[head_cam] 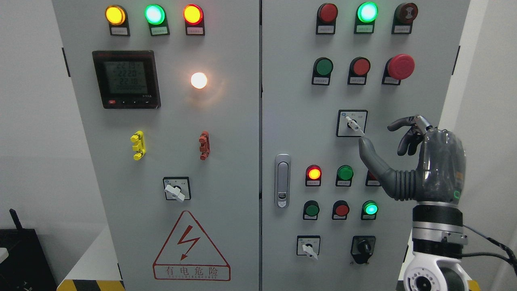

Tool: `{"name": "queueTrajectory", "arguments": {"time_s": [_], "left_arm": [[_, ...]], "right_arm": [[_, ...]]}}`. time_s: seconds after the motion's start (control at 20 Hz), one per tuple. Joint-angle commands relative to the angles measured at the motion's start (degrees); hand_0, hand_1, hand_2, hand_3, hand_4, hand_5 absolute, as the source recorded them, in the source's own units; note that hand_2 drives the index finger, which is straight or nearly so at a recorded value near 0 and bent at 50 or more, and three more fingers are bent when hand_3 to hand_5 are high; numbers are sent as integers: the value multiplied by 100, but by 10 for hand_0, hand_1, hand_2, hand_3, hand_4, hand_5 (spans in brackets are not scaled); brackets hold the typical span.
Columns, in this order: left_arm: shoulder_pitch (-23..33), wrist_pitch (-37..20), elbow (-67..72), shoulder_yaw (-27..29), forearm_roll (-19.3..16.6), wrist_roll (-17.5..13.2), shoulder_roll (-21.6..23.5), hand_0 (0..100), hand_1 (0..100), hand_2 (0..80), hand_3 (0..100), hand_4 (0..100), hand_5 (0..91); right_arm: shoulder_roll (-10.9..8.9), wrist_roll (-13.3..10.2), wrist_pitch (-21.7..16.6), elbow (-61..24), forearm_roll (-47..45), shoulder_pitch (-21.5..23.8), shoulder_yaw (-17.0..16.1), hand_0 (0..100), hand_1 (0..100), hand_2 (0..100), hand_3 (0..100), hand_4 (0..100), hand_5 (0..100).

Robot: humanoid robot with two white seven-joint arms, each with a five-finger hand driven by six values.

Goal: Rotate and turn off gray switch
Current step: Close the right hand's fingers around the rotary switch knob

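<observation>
A grey rotary switch (352,123) sits in a black-framed white plate on the right cabinet door, its white lever pointing up-left to down-right. My right hand (387,135) is raised just right of it, arm coming up from the lower right. Its thumb (369,152) tip lies just below the lever's lower end, and its curled fingers (408,133) hover to the right, apart from the switch. The hand holds nothing. My left arm is out of view.
More rotary switches: one on the left door (176,190), two at the right door's bottom (309,247) (363,247). A red mushroom stop button (400,66), push buttons and lit lamps surround the hand. A door latch (282,180) sits left of it.
</observation>
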Motion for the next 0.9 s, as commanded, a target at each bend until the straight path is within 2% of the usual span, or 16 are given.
{"name": "queueTrajectory", "arguments": {"time_s": [0.0, 0.25, 0.45, 0.85], "left_arm": [[-53, -1, -149, 53, 114, -5, 0, 120, 389, 0, 0, 0, 0], [-53, 7, -149, 44, 114, -5, 0, 120, 389, 0, 0, 0, 0], [-53, -1, -149, 44, 114, -5, 0, 120, 389, 0, 0, 0, 0], [-53, -1, -149, 44, 106, -5, 0, 120, 389, 0, 0, 0, 0]], "right_arm": [[226, -9, 19, 266, -4, -90, 38, 25, 430, 542, 918, 949, 1000], [226, -9, 239, 363, -4, -151, 38, 29, 435, 545, 917, 948, 1000], [226, 0, 239, 372, -4, -177, 46, 116, 427, 553, 915, 947, 1000], [226, -9, 247, 530, -4, -292, 55, 113, 421, 564, 915, 946, 1000]]}}
